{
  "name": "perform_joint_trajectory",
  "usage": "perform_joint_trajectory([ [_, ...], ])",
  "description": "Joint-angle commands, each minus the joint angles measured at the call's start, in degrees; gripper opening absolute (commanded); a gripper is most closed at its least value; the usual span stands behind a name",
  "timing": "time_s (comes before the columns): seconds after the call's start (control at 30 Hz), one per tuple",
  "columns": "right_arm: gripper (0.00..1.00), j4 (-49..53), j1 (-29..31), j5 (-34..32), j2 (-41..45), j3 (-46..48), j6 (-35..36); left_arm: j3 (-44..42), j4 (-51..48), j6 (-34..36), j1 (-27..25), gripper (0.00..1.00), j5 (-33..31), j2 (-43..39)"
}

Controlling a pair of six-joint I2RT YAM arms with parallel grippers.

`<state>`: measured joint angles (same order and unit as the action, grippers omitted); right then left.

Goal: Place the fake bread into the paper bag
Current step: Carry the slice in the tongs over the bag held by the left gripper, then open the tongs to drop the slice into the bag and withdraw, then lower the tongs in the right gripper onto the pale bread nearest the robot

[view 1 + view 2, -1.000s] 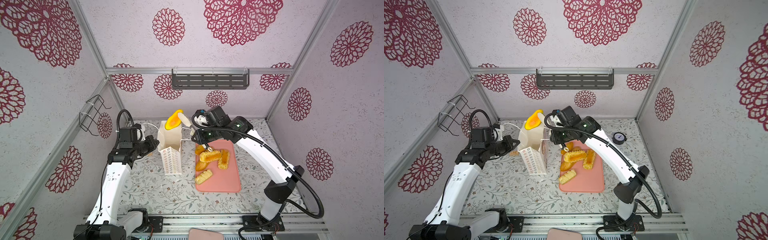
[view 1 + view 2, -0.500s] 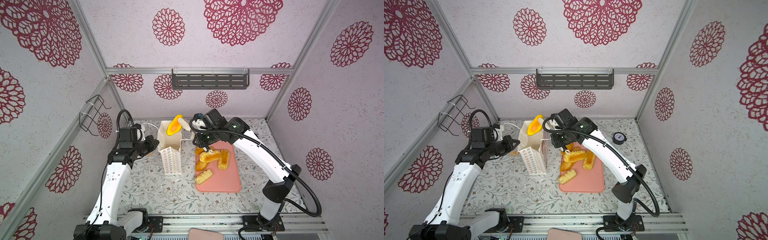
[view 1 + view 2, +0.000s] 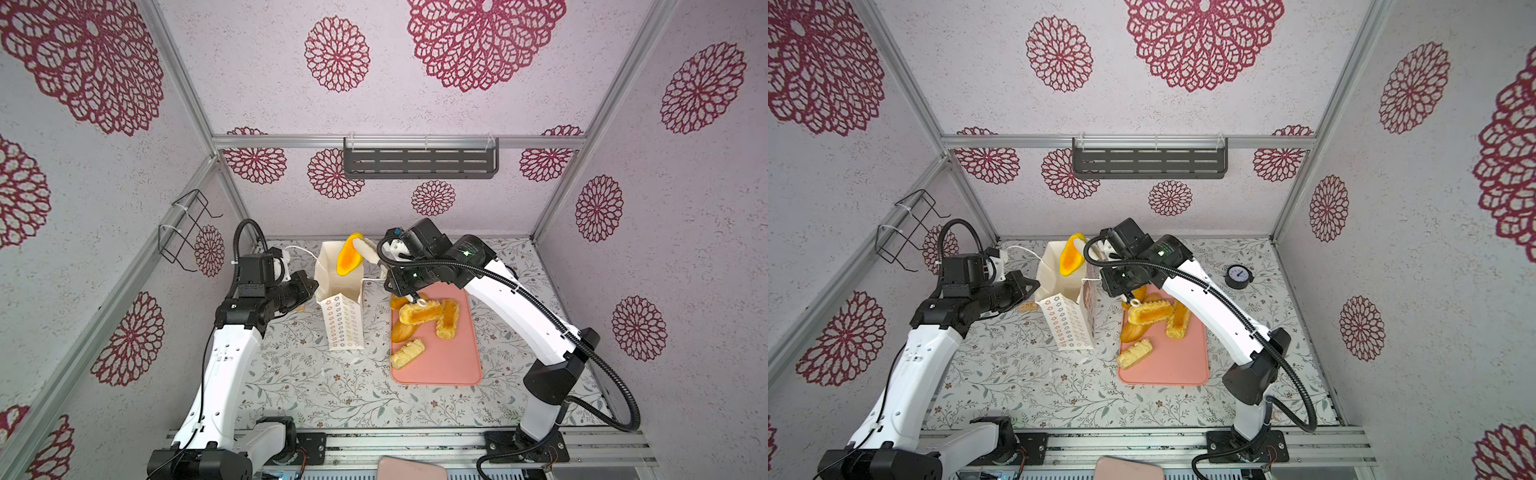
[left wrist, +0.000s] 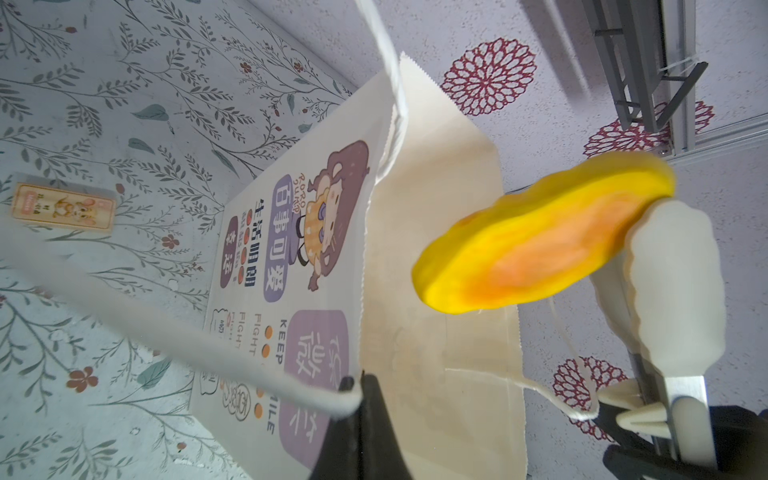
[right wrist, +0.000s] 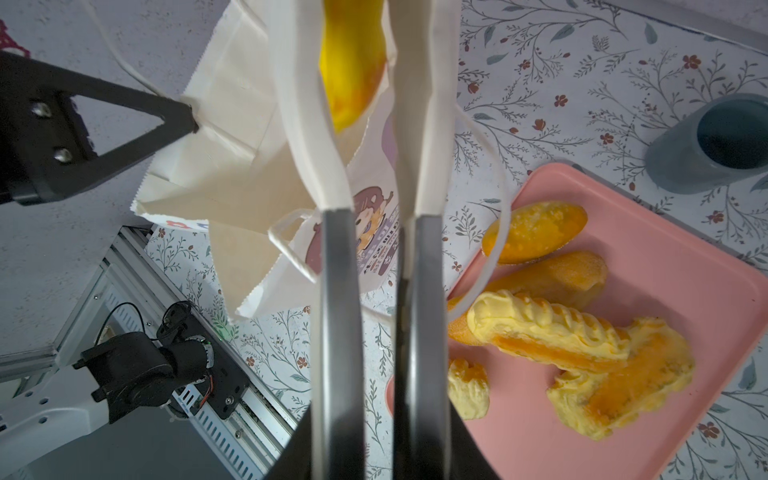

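A yellow bun [image 3: 347, 261] over the paper bag [image 3: 343, 322]
The right gripper [image 3: 360, 250] pinches the bun above the bag's mouth; the left gripper [image 5: 189, 118] is clamped on the bag's rim.

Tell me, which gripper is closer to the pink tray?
Right. The right gripper, holding tongs, hovers by the far end of the pink tray; the left gripper sits to the left of the paper bag, pinching its rim.
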<state>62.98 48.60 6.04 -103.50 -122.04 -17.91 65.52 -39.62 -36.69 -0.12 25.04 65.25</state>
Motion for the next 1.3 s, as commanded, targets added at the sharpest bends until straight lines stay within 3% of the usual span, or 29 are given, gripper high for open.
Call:
perform_joint_trajectory([
  [0.0, 0.36, -2.0, 0.3, -0.6, 0.7, -3.1, 0.6, -0.4, 1.7, 0.1, -0.2, 0.03, 0.2, -0.7],
  [0.4, 0.38, -2.9, 0.3, -1.7, 1.8, -5.1, -0.1, -0.6, 1.5, 0.2, -0.2, 0.04, 0.0, -0.7],
  [0.7, 0.39, -1.1, 0.2, -5.6, 5.8, -4.4, -1.1, -0.5, 1.6, 0.3, -0.3, 0.17, -0.2, -0.7],
  [0.93, 0.39, -1.6, -0.2, -8.6, 13.8, 5.3, -3.4, -0.6, 1.6, 0.6, -0.2, 0.41, -0.4, -1.0],
  [1.27, 0.40, -2.7, -2.0, -7.6, 26.5, 23.9, -9.1, -0.1, 1.7, 1.0, -0.2, 0.55, -0.2, -1.0],
])
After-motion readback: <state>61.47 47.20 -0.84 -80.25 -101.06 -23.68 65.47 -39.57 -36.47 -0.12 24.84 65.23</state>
